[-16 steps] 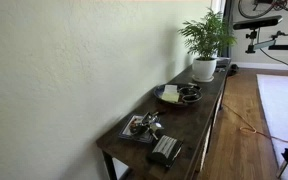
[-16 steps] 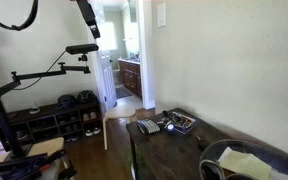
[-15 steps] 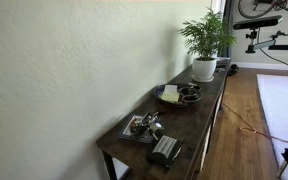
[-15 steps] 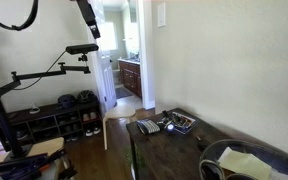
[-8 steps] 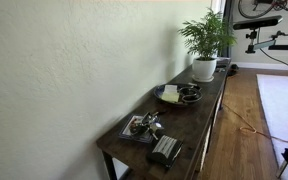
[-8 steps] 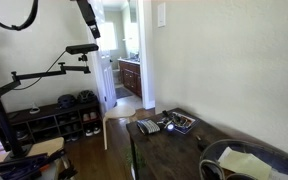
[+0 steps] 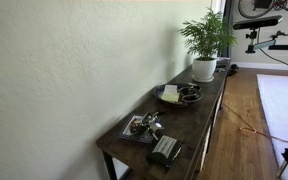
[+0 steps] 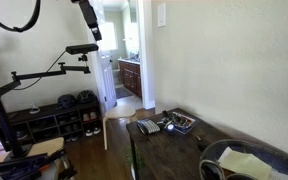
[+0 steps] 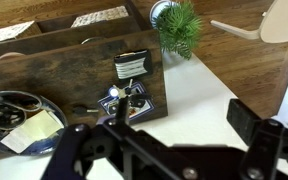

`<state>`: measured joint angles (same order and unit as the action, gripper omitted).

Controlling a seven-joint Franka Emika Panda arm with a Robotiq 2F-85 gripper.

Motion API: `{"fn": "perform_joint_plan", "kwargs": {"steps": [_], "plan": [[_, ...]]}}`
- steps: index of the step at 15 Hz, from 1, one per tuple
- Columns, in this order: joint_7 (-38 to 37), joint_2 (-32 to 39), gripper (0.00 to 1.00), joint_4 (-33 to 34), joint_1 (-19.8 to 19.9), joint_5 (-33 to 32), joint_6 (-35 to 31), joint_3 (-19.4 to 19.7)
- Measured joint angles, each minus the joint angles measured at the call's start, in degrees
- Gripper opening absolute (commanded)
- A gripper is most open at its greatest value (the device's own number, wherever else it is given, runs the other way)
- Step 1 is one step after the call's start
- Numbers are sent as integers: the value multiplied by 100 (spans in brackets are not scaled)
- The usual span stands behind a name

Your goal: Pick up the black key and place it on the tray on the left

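Observation:
The flat dark tray [image 7: 139,128] lies near one end of the long dark table [image 7: 199,115]; it also shows in the other exterior view [image 8: 180,123] and in the wrist view [image 9: 124,104]. Small dark and shiny metal items lie on it [image 9: 115,94]. More dark items lie in the round dish [image 7: 179,96], also seen in the wrist view [image 9: 19,112]. I cannot tell which item is the black key. My gripper [image 9: 162,126] is open and empty, high up and well away from the table. The arm [image 8: 88,16] shows at the top of an exterior view.
A black ridged box [image 7: 165,150] sits beside the tray, also in the wrist view [image 9: 133,65]. A potted plant [image 7: 206,45] stands at the table's far end. A pale wall runs along the table. A shoe rack [image 8: 54,120] and a bike stand are across the room.

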<state>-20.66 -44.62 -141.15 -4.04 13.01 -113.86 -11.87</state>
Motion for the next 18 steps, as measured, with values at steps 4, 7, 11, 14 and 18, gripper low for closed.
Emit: {"fn": "perform_joint_plan", "kwargs": {"steps": [4,7,11,14,18], "plan": [[42,318,100,-16,127,-33,-73,91],[152,637,100,-67,228,-38,-287,237],[242,1062,100,-77,378,-98,-556,427],[243,1401,100,-79,523,-226,-763,513],[243,1797,100,-61,648,-358,-876,594]]}}
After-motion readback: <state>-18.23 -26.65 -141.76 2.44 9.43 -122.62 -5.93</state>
